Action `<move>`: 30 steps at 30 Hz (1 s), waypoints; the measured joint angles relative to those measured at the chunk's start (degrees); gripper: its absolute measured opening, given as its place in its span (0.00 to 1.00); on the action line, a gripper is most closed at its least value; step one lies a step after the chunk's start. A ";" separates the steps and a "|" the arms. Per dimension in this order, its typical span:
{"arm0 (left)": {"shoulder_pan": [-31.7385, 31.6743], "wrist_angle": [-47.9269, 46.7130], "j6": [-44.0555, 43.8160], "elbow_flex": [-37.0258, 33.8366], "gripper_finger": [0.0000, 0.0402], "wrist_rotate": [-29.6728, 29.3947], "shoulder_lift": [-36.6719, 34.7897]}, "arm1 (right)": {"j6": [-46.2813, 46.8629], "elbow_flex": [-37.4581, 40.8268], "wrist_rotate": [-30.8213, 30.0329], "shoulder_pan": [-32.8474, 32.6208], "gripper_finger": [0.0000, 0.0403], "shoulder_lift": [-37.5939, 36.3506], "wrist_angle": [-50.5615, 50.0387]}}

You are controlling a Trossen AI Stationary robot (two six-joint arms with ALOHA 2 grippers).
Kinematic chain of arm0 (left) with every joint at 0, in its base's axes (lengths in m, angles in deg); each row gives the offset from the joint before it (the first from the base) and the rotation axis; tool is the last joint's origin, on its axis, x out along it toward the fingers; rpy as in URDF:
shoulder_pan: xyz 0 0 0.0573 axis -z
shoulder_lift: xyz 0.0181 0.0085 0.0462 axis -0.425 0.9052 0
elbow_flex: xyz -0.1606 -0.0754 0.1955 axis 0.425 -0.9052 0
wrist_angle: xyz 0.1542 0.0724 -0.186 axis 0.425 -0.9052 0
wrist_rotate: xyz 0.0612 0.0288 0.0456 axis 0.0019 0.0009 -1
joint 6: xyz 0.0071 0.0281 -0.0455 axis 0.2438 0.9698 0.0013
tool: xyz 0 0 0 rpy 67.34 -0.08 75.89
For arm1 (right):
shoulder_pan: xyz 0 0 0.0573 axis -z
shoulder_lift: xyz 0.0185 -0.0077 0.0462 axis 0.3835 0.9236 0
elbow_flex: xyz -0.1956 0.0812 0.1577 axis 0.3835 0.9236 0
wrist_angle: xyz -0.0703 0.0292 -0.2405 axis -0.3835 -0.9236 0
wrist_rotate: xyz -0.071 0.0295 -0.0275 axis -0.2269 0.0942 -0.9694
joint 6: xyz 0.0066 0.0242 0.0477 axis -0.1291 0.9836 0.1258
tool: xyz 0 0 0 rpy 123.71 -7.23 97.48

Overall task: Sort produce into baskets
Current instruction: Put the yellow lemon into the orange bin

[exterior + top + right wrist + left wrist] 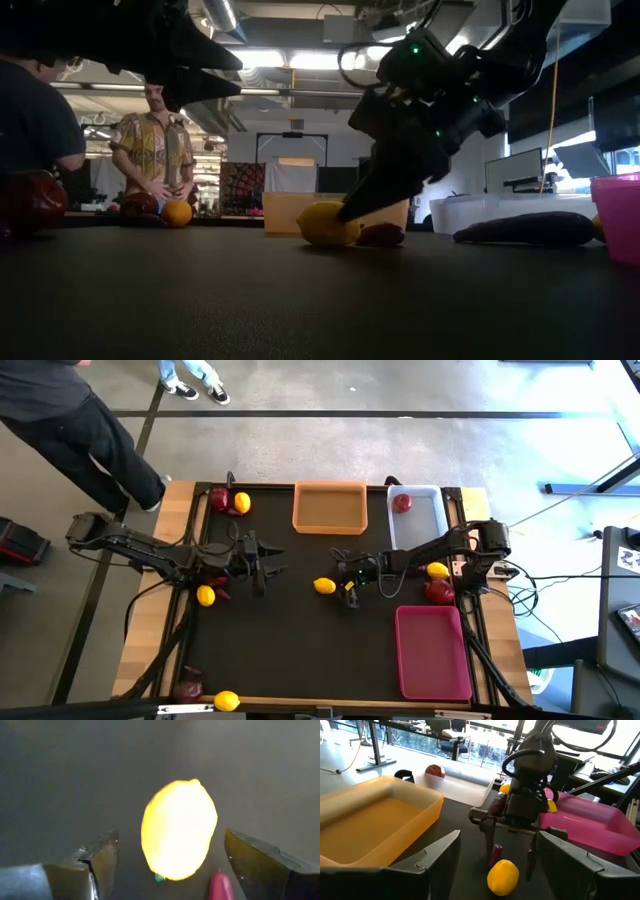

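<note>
A yellow lemon (323, 586) lies on the black mat at the table's middle; it also shows in the right wrist view (179, 830). My right gripper (346, 584) is open and low over the mat. Its fingers stand to either side of the lemon, which lies just past their tips (502, 877). A small dark red piece (496, 854) lies beside the lemon under this gripper. My left gripper (268, 561) is open and empty, left of the lemon and above the mat. The orange basket (330, 508) is empty. The white basket (428, 518) holds a red apple (402, 503). The magenta basket (432, 650) stands near right.
A lemon (241, 502) and a red apple (219, 498) lie at the far left. Another lemon (205, 596) lies by the left arm, and one (227, 701) at the near left edge. A lemon (437, 570) and a red apple (438, 592) lie by the right arm. A person (70, 430) stands beyond the table's far left.
</note>
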 joint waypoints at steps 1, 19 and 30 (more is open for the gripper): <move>0.00 0.02 0.01 0.00 0.63 0.00 0.00 | 0.30 0.00 -0.02 0.00 0.77 0.00 0.10; -0.04 0.12 1.08 -0.02 0.63 -0.04 0.00 | -2.75 -0.20 -3.16 1.88 0.20 -0.08 0.13; -0.04 -0.07 1.03 -0.08 0.63 -0.04 0.00 | -6.13 -7.04 -8.59 1.92 0.20 -5.06 -11.70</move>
